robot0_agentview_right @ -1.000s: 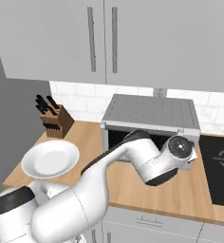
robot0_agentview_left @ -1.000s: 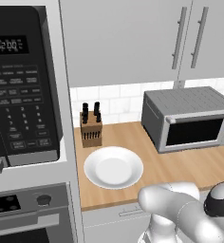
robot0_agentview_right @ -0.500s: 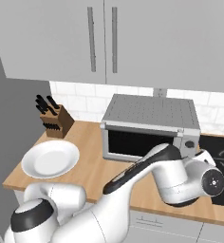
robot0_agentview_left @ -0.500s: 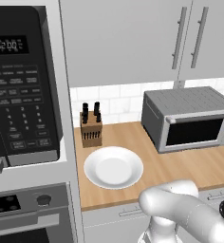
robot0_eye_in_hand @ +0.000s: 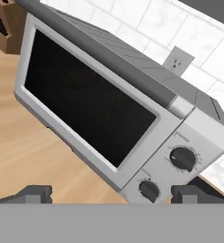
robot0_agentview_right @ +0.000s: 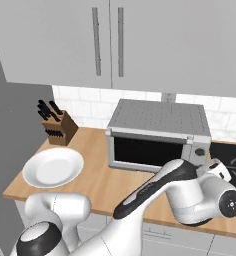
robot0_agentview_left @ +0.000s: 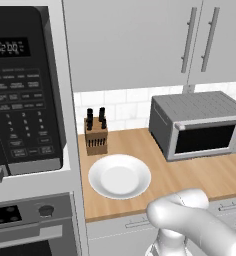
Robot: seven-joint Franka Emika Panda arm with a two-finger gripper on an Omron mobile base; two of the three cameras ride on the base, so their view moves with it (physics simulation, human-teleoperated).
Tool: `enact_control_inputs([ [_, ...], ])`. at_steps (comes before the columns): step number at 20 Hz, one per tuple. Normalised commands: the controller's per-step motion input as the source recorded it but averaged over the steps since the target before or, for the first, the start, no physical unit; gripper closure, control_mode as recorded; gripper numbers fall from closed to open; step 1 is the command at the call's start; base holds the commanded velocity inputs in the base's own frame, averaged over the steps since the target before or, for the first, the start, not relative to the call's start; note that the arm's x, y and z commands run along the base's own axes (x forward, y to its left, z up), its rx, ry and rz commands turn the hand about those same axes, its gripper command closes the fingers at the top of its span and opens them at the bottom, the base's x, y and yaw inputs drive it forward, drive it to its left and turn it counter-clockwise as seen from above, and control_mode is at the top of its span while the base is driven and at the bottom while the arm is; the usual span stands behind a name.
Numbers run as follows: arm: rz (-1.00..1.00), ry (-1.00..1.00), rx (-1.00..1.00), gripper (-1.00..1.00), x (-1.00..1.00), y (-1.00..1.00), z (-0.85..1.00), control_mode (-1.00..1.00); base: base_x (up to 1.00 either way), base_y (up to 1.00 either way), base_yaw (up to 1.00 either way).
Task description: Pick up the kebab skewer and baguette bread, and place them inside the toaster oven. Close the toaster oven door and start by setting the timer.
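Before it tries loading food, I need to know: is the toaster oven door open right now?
No, the toaster oven door sits flush against the front of the toaster oven, its bar handle up along the top edge.

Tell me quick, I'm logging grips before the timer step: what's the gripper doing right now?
Gripper: open, holding nothing, fingertips spread wide in front of the toaster oven, whose door is shut.

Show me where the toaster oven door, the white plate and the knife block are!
toaster oven door (robot0_agentview_right: 151, 153): right base view, on its dark glass window.
white plate (robot0_agentview_left: 119, 176): left base view, on the plate's middle.
knife block (robot0_agentview_left: 95, 139): left base view, on the wooden front face.
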Motion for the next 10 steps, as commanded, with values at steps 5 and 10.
enact_control_inputs([
  [5,0.00,0.00,0.00,-1.00,0.03,0.13,0.00,-1.00,0.00,0.00,0.00],
  [10,0.00,-0.01,0.00,-1.00,0.00,0.00,0.00,-1.00,0.00,0.00,0.00],
])
